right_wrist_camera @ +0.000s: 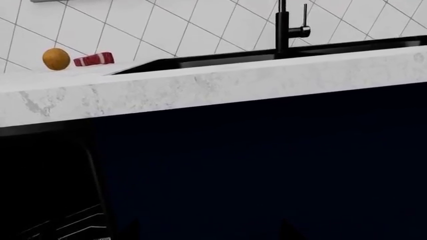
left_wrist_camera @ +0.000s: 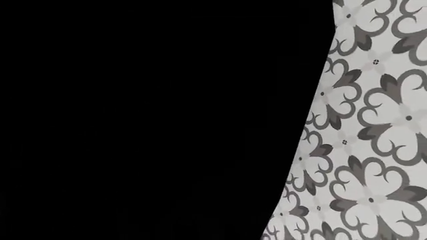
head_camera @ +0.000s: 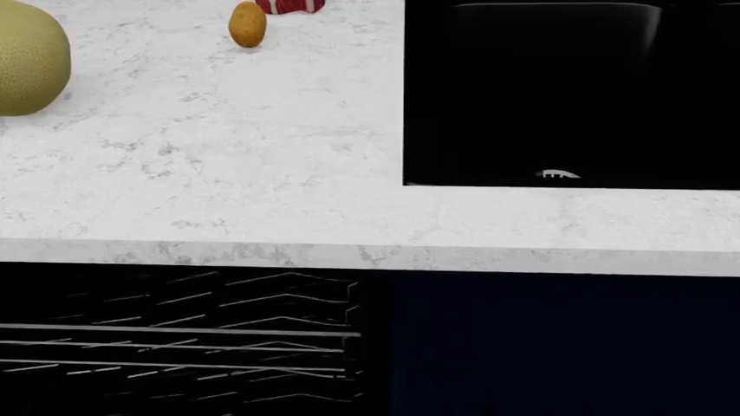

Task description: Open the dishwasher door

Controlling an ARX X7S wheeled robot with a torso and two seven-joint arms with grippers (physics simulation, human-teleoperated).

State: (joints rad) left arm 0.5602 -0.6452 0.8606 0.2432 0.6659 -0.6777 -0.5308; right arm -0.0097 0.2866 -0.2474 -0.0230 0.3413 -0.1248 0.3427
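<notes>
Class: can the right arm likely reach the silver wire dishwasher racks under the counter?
Probably yes: the silver wire racks lie exposed beside the navy-blue cabinet front, with nothing blocking them, though the right gripper itself is unseen.

A black mass (left_wrist_camera: 147, 120) hides most of the left wrist view. The melon (head_camera: 26, 59) is cut by the head view's edge.

Arms, head view: neither arm, wrist nor gripper in frame. Left wrist view: no fingers visible; jaw state indeterminate. Right wrist view: no fingers clearly visible; jaw state indeterminate.
</notes>
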